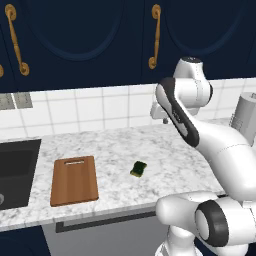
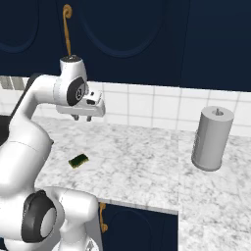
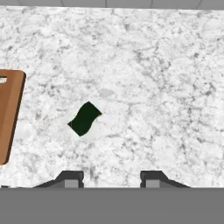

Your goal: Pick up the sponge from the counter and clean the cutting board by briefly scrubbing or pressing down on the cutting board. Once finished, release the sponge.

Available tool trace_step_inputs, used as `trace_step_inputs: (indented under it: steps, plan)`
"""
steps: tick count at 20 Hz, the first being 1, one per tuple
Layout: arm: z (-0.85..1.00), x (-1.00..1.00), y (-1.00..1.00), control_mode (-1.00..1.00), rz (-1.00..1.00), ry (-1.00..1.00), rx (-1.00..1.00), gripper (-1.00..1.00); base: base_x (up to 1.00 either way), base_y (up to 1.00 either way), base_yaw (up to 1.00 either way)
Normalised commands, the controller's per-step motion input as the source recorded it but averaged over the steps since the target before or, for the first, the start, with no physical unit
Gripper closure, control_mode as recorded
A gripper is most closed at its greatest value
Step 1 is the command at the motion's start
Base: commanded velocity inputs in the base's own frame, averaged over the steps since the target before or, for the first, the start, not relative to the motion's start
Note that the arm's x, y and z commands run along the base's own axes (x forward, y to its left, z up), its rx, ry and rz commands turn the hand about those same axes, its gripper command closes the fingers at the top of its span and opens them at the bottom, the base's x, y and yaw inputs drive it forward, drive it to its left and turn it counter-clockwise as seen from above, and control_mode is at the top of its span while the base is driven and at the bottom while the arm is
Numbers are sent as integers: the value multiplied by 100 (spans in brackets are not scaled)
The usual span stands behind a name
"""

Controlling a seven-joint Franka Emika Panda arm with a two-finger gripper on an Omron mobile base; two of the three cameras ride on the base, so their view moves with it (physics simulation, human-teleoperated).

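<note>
Left base view: sponge (image 1: 138, 169) lies on the counter (image 1: 115, 145), just right of the board (image 1: 74, 180) but clear of it, turned askew to the counter edge. Black sink (image 1: 17, 172) sits left of the board. Arm raised high over the counter, hand near the tiled wall, well above the sponge. Right base view: gripper (image 2: 82, 117) hangs in the air, fingers pointing down, nothing between them; sponge (image 2: 78, 160) lies below and nearer the front edge. Grey cylinder (image 2: 212, 138) stands far off to the right. Hand view: gripper (image 3: 111, 177) tips spread wide apart, empty; sponge (image 3: 85, 118) shows as a dark green slab left of centre, rotated diagonal, board (image 3: 9, 113) edge at far left. Pickup not yet begun. Judgement: sponge looks light and soft, will squash under the fingers, little risk of slipping or damage. Best taken across its short width, near the middle, with the wrist turned to match its diagonal lie and shifted toward it before descending.
</note>
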Motion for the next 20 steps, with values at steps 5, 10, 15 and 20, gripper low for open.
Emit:
trace_step_inputs:
  steps: [5, 10, 15, 20]
  plan:
    - [-17, -3, 28, -100, -3, 0, 0, -100, 0, 0, 0]
    - [-55, 0, 65, -100, -21, 0, -1, -100, 0, 0, 0]
    - [-81, 0, 27, -100, -28, 0, 9, -100, 0, 0, 0]
    - [-78, 4, 5, -100, -21, 3, 11, -100, 0, 0, 0]
